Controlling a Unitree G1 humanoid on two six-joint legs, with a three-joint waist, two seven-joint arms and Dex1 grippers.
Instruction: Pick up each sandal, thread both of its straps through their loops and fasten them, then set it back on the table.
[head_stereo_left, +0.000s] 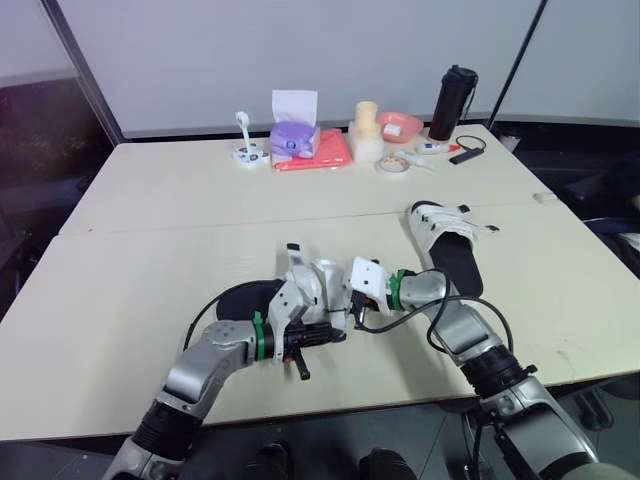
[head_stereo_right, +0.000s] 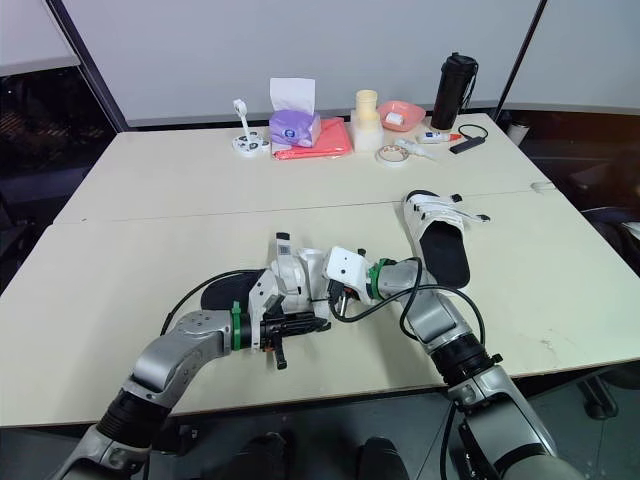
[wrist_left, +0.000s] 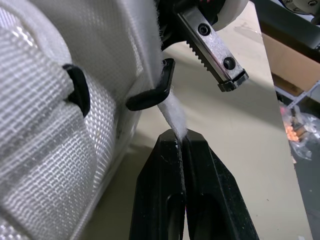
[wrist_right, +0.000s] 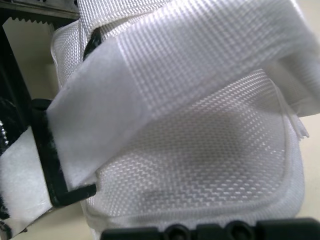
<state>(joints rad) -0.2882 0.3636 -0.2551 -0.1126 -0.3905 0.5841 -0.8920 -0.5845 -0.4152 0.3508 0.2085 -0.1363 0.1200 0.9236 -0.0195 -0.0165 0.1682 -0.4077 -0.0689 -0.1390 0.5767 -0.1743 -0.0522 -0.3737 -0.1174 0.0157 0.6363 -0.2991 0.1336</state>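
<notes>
A white mesh sandal (head_stereo_left: 312, 285) with a black sole sits at the near middle of the table (head_stereo_left: 150, 250), between the two grippers. One soft woven strap (wrist_left: 172, 112) passes through its black loop (wrist_left: 150, 95), and the left gripper (wrist_left: 181, 142) is pinched tight on the strap's fuzzy tip just past that loop. The right gripper (head_stereo_left: 355, 300) presses in against the sandal's right side; whether it clamps the sandal or only braces it cannot be told. The sandal looks light and floppy, and the strap limp, so it probably needs a hold on the firm sole or upper while the strap tip is pulled. A second sandal (head_stereo_left: 445, 245) lies well apart to the right, farther back. The near table edge is close behind the work. A black cable (head_stereo_left: 440, 300) loops beside the right arm and could snag. Open tabletop spreads left and far, up to a tissue box (head_stereo_left: 295, 137) and a black bottle (head_stereo_left: 452, 100) along the far edge.
</notes>
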